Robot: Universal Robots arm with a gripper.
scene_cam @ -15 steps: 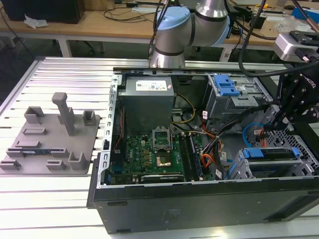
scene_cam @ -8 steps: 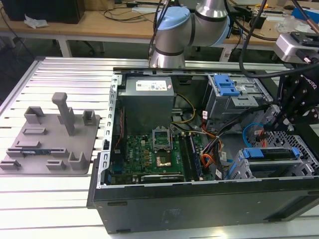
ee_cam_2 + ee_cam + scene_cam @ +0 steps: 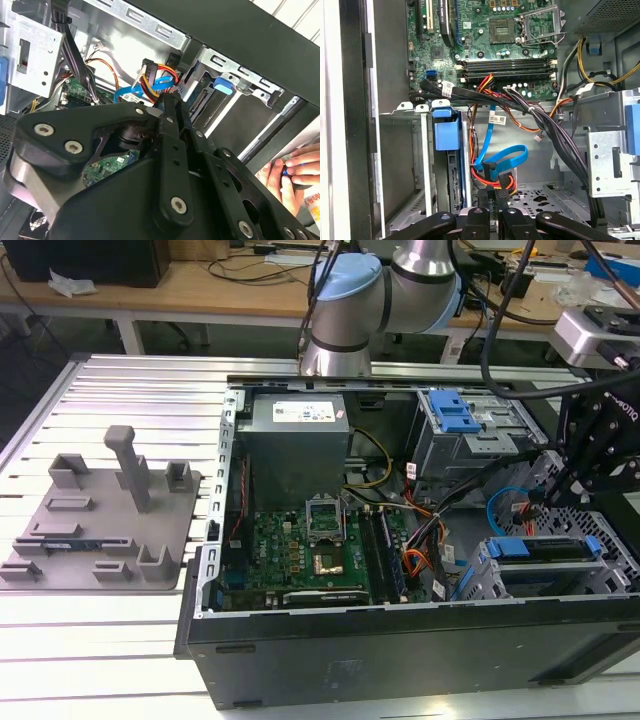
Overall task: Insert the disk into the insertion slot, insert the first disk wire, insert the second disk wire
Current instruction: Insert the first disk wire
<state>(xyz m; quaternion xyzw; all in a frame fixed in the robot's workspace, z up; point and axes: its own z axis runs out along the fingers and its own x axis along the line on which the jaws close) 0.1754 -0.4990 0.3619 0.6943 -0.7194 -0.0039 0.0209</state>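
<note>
The disk (image 3: 545, 548) is seated in the insertion slot (image 3: 612, 572), its blue carrier showing at the silver cage's mouth. The gripper (image 3: 493, 199) hangs just beside the cage, clenched on the dark plug of the first disk wire (image 3: 489, 176), the orange, yellow and black bundle. The second disk wire (image 3: 512, 152) loops light-blue right beside that bundle.

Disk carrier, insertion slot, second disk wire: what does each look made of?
The disk carrier looks like moulded plastic, bright blue and smooth. The insertion slot looks like bare sheet metal, silver, punched with holes. The second disk wire seems to be a flat plastic-sheathed cable, light blue, bent in a soft loop.
</note>
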